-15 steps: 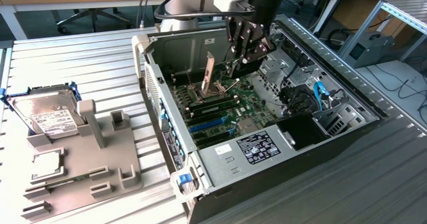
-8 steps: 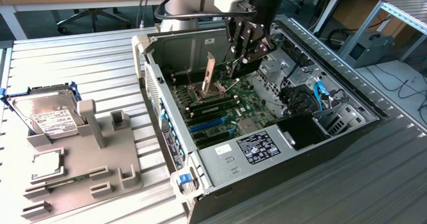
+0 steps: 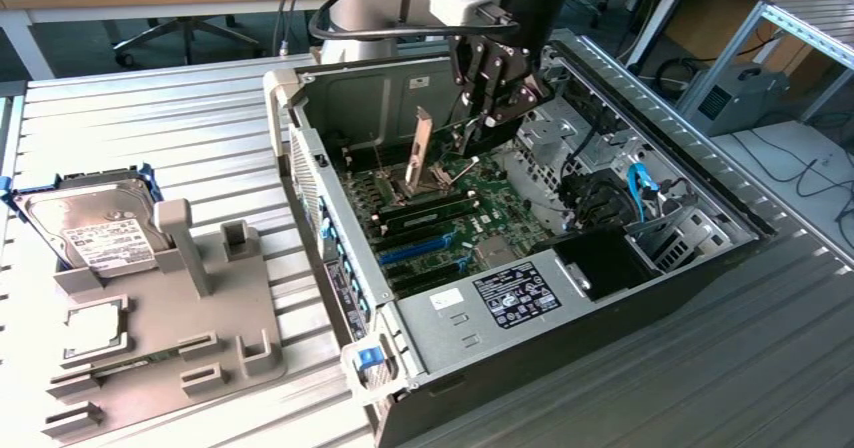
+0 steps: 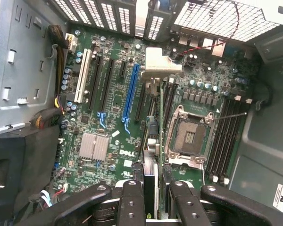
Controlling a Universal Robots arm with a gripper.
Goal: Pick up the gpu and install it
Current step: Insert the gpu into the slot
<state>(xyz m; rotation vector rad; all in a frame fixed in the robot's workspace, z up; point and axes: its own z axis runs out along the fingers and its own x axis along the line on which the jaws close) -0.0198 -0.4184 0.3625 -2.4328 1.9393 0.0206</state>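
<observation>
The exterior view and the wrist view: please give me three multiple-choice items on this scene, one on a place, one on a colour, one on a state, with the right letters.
1. Where is the gpu?
A. on the grey holder tray
B. inside the open computer case, above the motherboard
C. on the table outside the case

2. What colour is the long expansion slot beside the card in the wrist view?
A. blue
B. red
C. yellow

3. What is the gripper doing?
A. standing open over the hard drive
B. hanging free of everything
C. shut on the gpu

Right letters: 1 B, the card stands on edge inside the computer case. 2 A, the slot is blue. 3 C, the fingers clamp the card's edge.
</observation>
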